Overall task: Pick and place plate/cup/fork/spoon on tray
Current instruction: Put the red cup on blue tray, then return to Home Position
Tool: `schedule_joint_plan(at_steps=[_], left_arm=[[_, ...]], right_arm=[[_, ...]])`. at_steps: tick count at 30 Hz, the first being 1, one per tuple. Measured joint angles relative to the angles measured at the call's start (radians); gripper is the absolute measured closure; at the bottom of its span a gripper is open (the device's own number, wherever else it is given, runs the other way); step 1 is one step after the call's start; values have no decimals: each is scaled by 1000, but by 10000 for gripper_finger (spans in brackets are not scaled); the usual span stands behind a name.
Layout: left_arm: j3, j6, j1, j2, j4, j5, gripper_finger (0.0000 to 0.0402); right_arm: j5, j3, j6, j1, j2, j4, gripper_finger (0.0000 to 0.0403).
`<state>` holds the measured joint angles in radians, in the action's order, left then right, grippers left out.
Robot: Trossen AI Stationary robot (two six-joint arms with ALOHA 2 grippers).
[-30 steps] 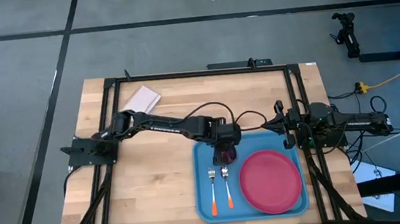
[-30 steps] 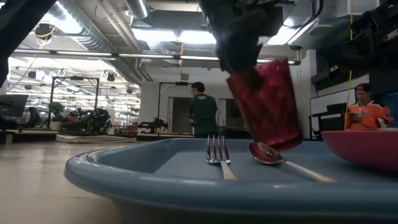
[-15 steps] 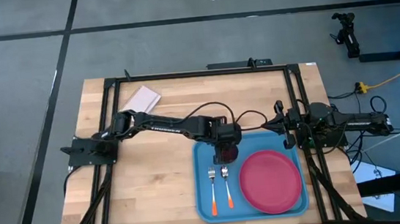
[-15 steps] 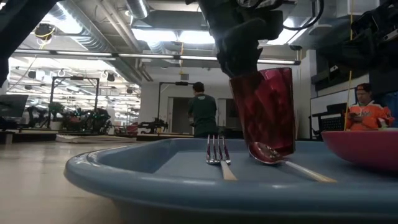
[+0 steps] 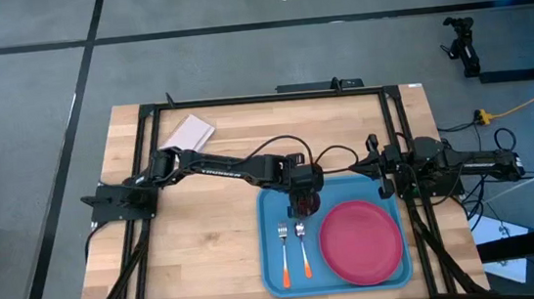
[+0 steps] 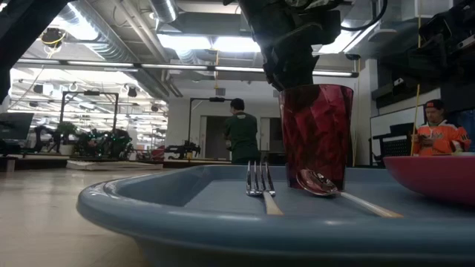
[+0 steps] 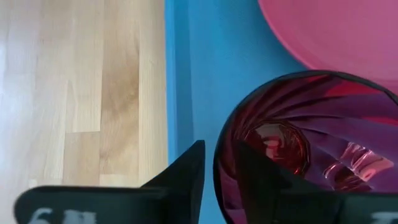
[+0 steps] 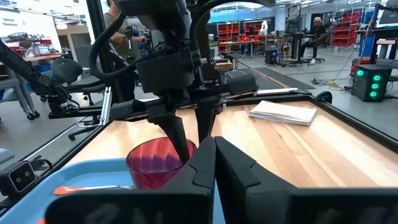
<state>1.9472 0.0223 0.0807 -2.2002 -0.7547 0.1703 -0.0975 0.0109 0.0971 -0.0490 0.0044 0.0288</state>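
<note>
The dark red cup (image 6: 315, 133) stands upright on its base on the light-blue tray (image 5: 271, 208), near the tray's far left corner. My left gripper (image 5: 302, 187) is above it, opening at its rim. The fork (image 5: 284, 256) and the spoon (image 5: 303, 249) lie side by side on the tray's floor, just near of the cup. The pink-red plate (image 5: 360, 242) lies flat on the tray's right part. My right gripper (image 5: 379, 171) waits shut and empty by the tray's far right corner. My left gripper straddles the cup's rim on its far side (image 7: 217, 171). One finger (image 7: 255, 180) is inside the cup and the other (image 7: 186, 177) is outside. The fingers come from above, pointing down. The cup stands upright with its base on the tray.
A pale rectangular pad (image 5: 189, 131) lies at the table's far left. Black frame rails (image 5: 262, 99) run along the table's edges. Bare wood lies left of the tray. People stand in the room beyond the table.
My left gripper has begun to let go of the cup. The cup hung tilted and clear of the tray a second ago. It has turned upright and now stands on the tray's floor behind the spoon's bowl.
</note>
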Motion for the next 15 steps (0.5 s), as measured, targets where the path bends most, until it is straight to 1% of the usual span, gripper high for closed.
schedule_joint_plan(at_steps=[4,6,11,15], left_arm=[[0,-1,0,1,0,1,305],[27,5,0,1,-33,1,301],[142,7,5,5,-101,2,301],[281,14,15,3,-213,2,299]], right_arm=[[0,0,0,0,0,0,391],[0,0,0,0,0,0,391],[0,0,0,0,0,0,391],[0,0,0,0,0,0,391]])
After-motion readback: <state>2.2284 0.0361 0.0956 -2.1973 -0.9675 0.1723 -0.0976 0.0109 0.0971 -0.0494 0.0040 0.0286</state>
